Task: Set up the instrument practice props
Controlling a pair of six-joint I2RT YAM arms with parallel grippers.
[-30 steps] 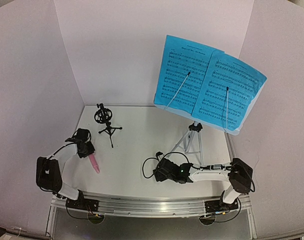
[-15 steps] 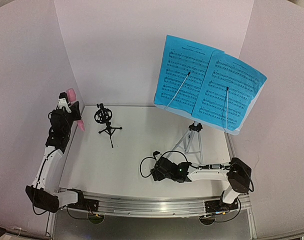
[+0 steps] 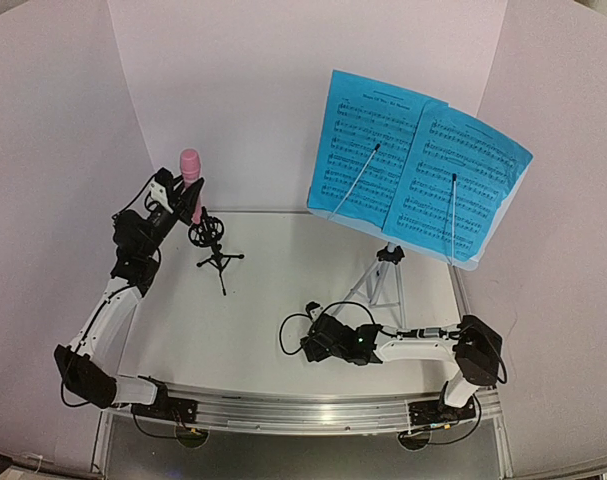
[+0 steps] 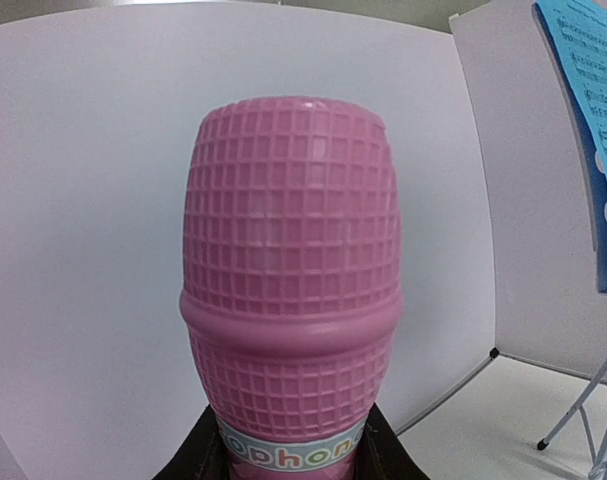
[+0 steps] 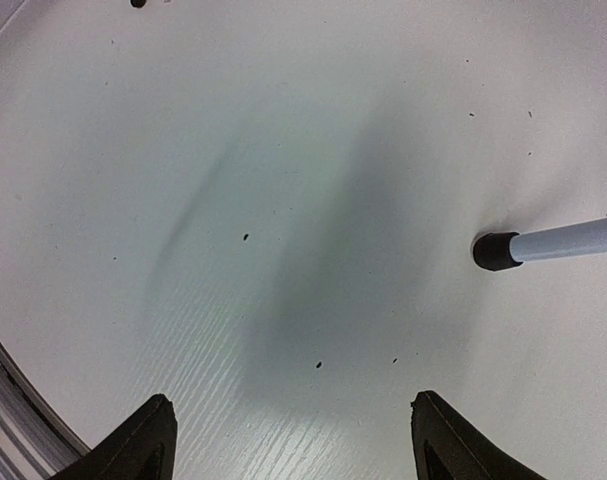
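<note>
The white table carried everything. The silver music stand stood on its tripod toward the far right corner. Its pale desk bore two blue sheet-music pages, side by side, each with a thin wire arm across it.

The right gripper lay low over the table near the middle of the near edge. Its fingers were spread wide with nothing between them, and one rubber-tipped stand foot rested just ahead.

The left gripper was raised near the far left corner, clamped on the handle of the pink microphone. It held the microphone upright, head up.

Just beside it stood the small black mic mount. I could not tell whether the two touched.
</note>
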